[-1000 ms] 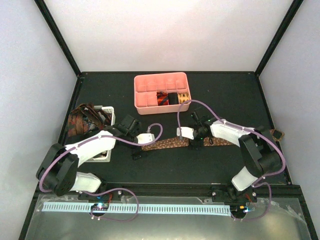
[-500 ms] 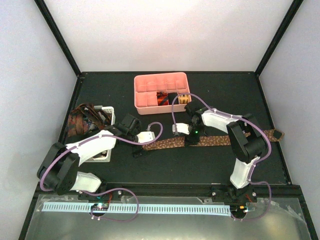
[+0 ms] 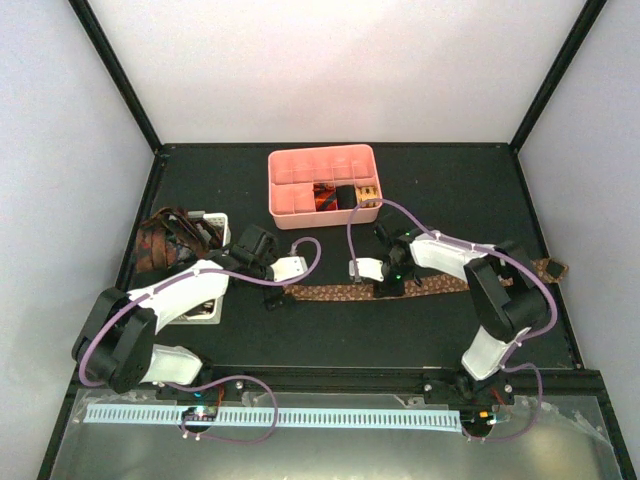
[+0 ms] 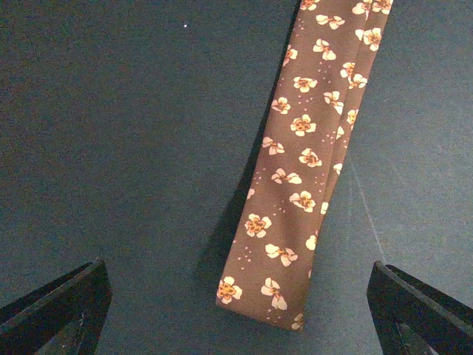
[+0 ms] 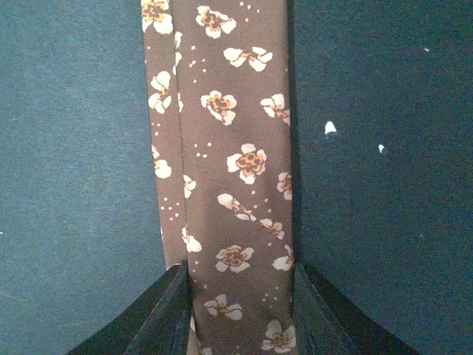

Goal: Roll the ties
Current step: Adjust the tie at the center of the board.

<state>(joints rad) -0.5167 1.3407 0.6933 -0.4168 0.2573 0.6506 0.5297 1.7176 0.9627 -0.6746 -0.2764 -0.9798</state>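
A brown tie (image 3: pixel 335 291) with a small flower print lies flat across the table, left to right. Its narrow end (image 4: pixel 270 292) lies between my left gripper's (image 3: pixel 272 299) wide-open fingers, which touch nothing. My right gripper (image 3: pixel 391 287) stands over the tie's middle, and its two dark fingers press against both edges of the strip (image 5: pixel 236 185). The tie's far end (image 3: pixel 550 268) reaches the right side of the table. More ties (image 3: pixel 165 240) are heaped over the white basket, and rolled ones (image 3: pixel 340 196) sit in the pink tray.
The pink compartmented tray (image 3: pixel 320 156) stands at the back centre. The white slotted basket (image 3: pixel 217 222) sits at the left, partly under the left arm. Black frame posts rise at the table's corners.
My right gripper has narrowed from wide open until its fingers meet the tie's edges, and its arm has shifted slightly. The left gripper has stayed open near the tie's narrow end.
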